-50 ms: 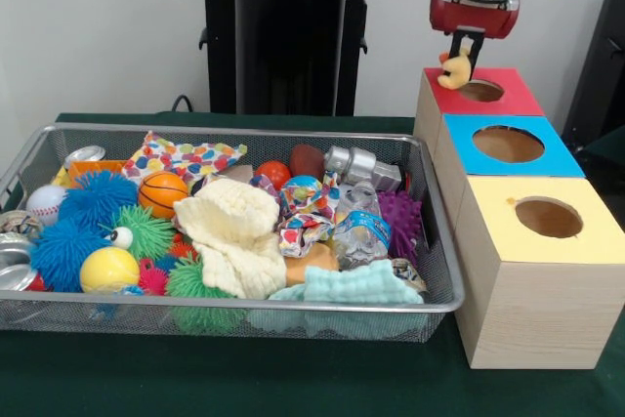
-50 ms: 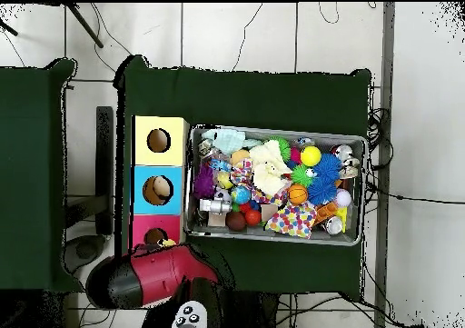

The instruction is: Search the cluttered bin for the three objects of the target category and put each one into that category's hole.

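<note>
Yellow plush toy (image 1: 454, 69) | held in closed jaws of gripper (image 1: 462, 58), hanging just above red box's hole (image 1: 480, 91) | release looks next | holes' contents not visible, so count delivered unknown | wire bin (image 1: 441, 295) still crowded on table (image 1: 293, 383).
</note>
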`<state>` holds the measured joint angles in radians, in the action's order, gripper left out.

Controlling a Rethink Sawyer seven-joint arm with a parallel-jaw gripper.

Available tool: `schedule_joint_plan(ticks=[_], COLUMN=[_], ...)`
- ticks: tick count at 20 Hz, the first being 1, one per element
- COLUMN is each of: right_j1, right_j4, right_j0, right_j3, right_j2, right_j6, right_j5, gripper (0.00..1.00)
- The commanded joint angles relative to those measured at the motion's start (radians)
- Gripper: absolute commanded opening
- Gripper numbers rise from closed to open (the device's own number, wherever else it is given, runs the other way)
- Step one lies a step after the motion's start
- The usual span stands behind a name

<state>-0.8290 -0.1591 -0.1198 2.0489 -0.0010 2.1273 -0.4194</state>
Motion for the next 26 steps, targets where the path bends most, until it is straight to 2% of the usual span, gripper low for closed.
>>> schedule_joint_plan(ticks=[1,6,13,22,26], right_j1=[0.019,-0.021,-0.002,0.077,0.118], right_j4=[0.058,0.063,0.068,0.052,0.048], right_j0=[0.039,0.035,0.039,0.011,-0.023], right_j3=[-0.113,-0.133,-0.149,-0.15,-0.156], right_j2=[0.081,0.074,0.081,0.065,0.046], right_j6=[0.062,0.051,0.049,0.094,0.133], right_j5=[-0.104,-0.175,-0.171,-0.065,-0.016], gripper=[0.0,0.0,0.0,0.0,0.0])
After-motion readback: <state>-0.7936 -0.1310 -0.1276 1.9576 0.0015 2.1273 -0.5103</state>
